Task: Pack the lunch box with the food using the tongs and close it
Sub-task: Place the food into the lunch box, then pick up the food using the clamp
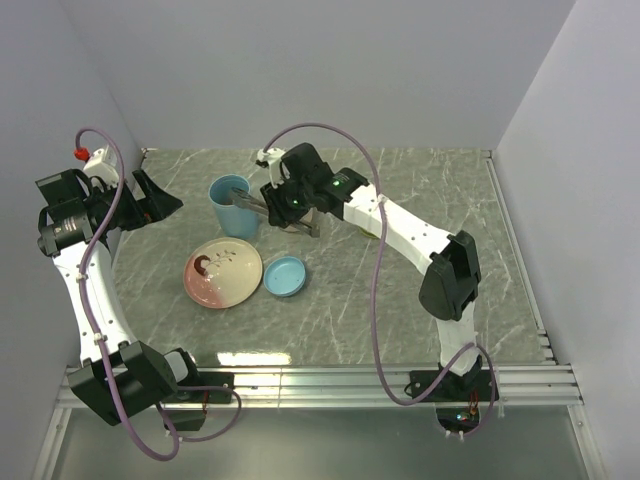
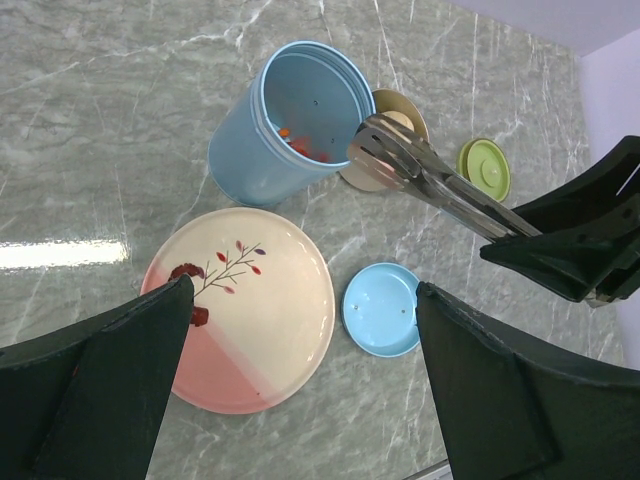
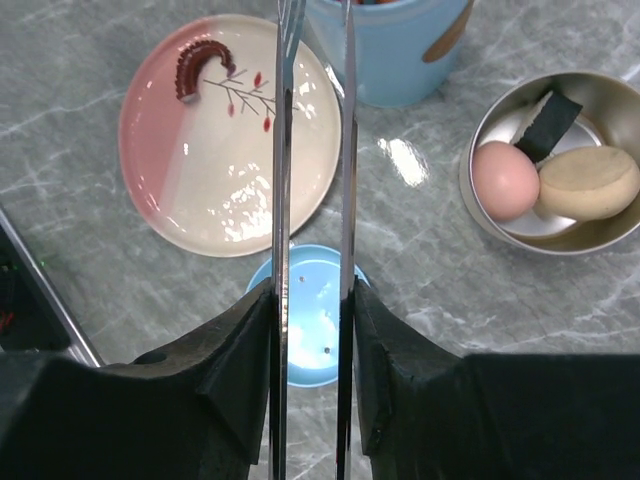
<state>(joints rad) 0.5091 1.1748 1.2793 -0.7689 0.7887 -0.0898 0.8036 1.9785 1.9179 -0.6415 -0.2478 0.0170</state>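
Tongs [image 3: 283, 150] in right claw [image 3: 313, 305]; tips seemingly over box [image 2: 245, 150].

**Colleague:** What's lying where on the bench [image 1: 400, 300]?

**Me:** I'm seeing the plate [image 1: 223, 272] lying just in front of the lunch box [image 1: 232, 205], with the round lid [image 1: 285, 276] just right of the plate.

**Colleague:** And the food?

**Me:** One piece [image 3: 195, 65] is resting on the plate's left part; more pieces [image 2: 300, 148] are lying inside the lunch box. The bowl [image 3: 530, 242] is sitting right of the lunch box, holding an egg [image 3: 505, 180] and two other pieces [image 3: 588, 183]. The tongs [image 3: 345, 150] are reaching in with their tips at the lunch box's mouth.
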